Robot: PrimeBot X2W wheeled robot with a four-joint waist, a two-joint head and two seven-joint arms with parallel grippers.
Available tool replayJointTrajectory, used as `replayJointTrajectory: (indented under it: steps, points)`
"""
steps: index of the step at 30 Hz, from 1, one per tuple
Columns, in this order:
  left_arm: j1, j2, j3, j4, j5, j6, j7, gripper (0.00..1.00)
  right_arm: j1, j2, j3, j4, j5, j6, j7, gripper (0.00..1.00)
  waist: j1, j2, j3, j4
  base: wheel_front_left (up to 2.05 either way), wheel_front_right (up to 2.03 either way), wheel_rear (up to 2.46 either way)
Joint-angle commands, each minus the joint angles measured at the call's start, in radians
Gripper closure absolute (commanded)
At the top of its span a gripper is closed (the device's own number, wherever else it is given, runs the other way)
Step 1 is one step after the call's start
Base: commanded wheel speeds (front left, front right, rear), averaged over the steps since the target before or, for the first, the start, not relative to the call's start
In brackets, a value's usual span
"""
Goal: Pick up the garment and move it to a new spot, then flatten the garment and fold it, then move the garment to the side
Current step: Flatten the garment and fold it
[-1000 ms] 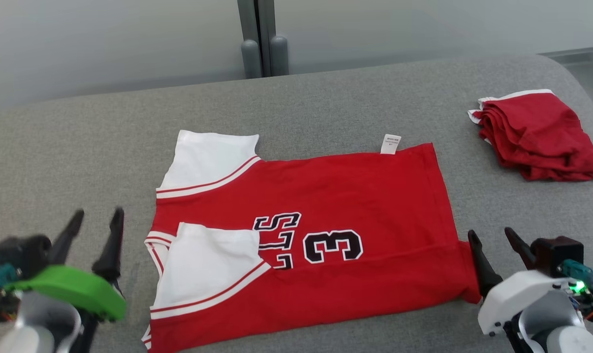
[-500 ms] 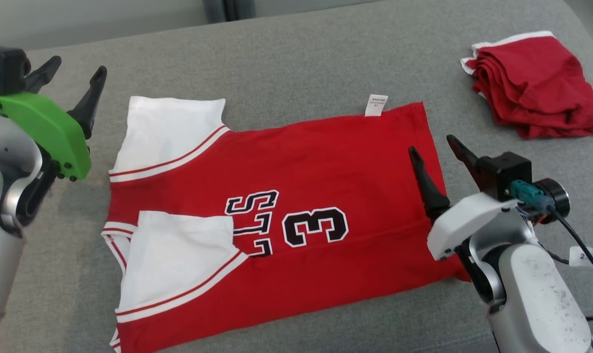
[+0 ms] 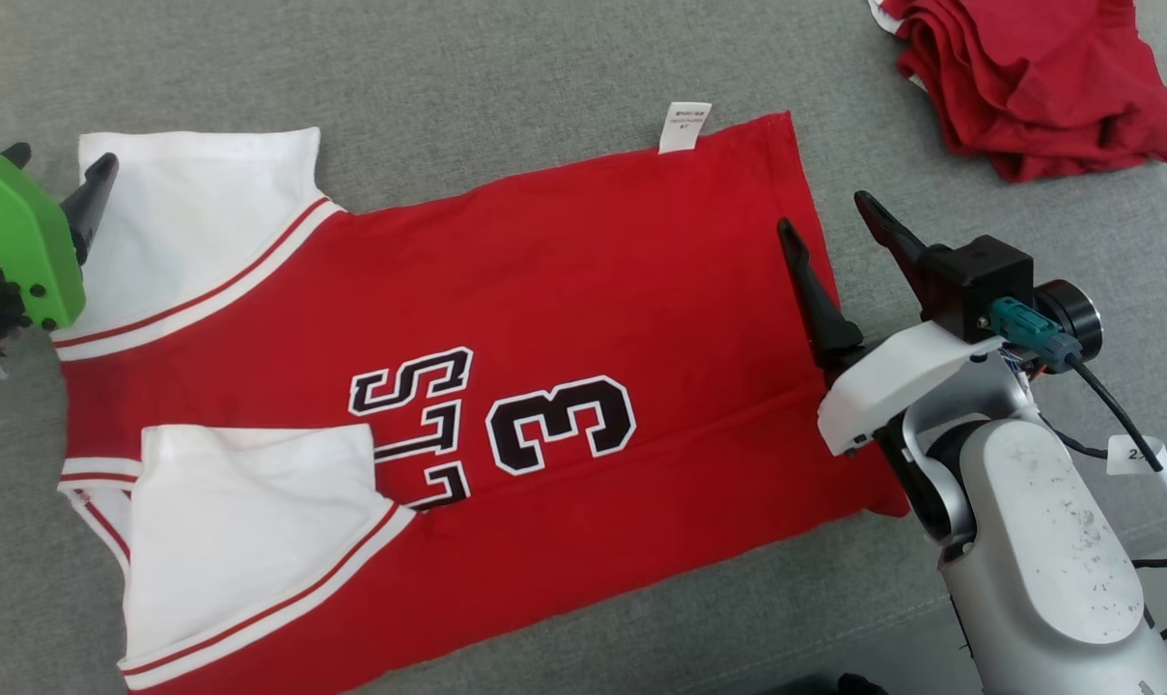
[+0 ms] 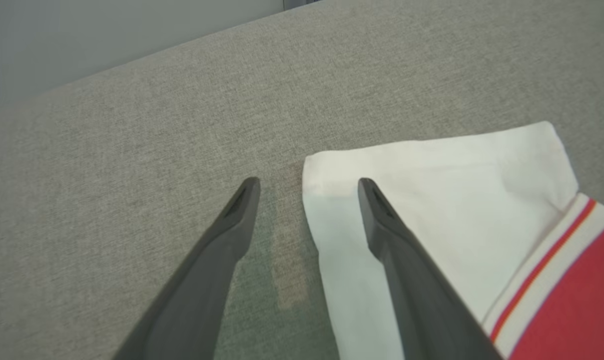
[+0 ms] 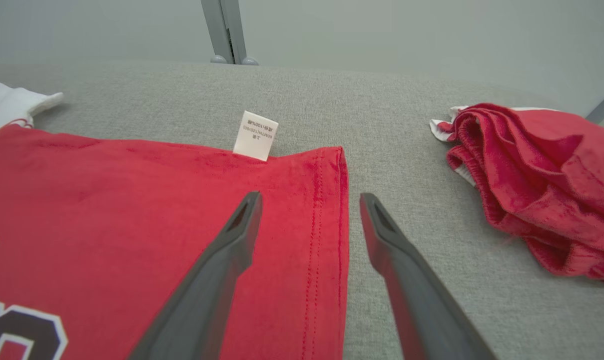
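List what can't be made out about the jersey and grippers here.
- Care label print: too small to read, right wrist view.
- Jersey lettering: head view, folded white sleeve covers part.
- Red pile: head view, top edge cuts it off.
- Right gripper: wrist view, contact with jersey unclear.

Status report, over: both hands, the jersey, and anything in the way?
Left hand open, astride white sleeve edge. Right hand open, astride jersey hem. Jersey flat, not gripped. Other red garment lies apart, not in the way.

garment (image 3: pixel 583 290): red, white sleeves, black numeral | cloth pile (image 3: pixel 1037 87): red, maybe white-trimmed | surface (image 3: pixel 448 58): grey
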Motion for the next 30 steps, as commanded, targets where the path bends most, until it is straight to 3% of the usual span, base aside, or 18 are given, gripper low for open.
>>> replayJointTrajectory:
  steps: [1,11,12,13,14,15,16,23,30]
  points:
    - [-0.028,0.016,-0.003,0.008,-0.017,-0.002,-0.003,0.0,-0.013,-0.003,-0.001,0.007,0.004,-0.002,-0.008,0.0,-0.0001,0.0,0.043,-0.04,0.0,0.0,0.0]
    - [-0.042,0.038,-0.053,0.036,-0.072,-0.002,0.016,0.0,-0.029,-0.003,0.003,0.025,0.008,-0.002,-0.025,0.0,-0.0001,0.0,0.056,-0.047,0.0,0.0,0.0]
    - [-0.042,0.036,-0.059,0.034,-0.076,-0.002,0.021,0.09,-0.032,-0.003,0.004,0.026,0.008,-0.002,-0.024,0.0,-0.0001,0.0,0.056,-0.047,0.0,0.0,0.0]
    - [-0.043,0.036,-0.064,0.03,-0.081,-0.002,0.023,0.25,-0.035,-0.003,0.004,0.027,0.008,-0.002,-0.024,0.0,-0.0001,0.0,0.056,-0.046,0.0,0.0,0.0]
    - [-0.045,0.034,-0.069,0.025,-0.089,-0.002,0.022,0.61,-0.038,-0.003,0.004,0.029,0.007,-0.002,-0.024,0.0,-0.0001,0.0,0.055,-0.046,0.0,0.0,0.0]
    - [-0.046,0.031,-0.073,0.019,-0.098,-0.003,0.021,0.87,-0.04,-0.003,0.004,0.03,0.006,-0.002,-0.024,0.0,-0.0001,0.0,0.055,-0.045,0.0,0.0,0.0]
    - [-0.046,0.029,-0.076,0.015,-0.102,-0.003,0.02,1.0,-0.041,-0.003,0.004,0.032,0.005,-0.002,-0.023,0.0,-0.0001,0.0,0.054,-0.044,0.0,0.0,0.0]
    - [-0.055,0.018,-0.101,-0.01,-0.094,-0.003,-0.052,1.0,-0.076,-0.025,0.004,0.055,-0.002,-0.002,-0.004,0.0,-0.0001,0.0,0.027,-0.022,0.0,0.0,0.0]
    - [-0.024,-0.005,-0.111,-0.055,-0.106,-0.003,-0.171,1.0,-0.175,-0.114,0.027,0.111,-0.021,-0.002,0.057,0.0,-0.0001,0.0,-0.013,0.031,0.0,0.0,0.0]
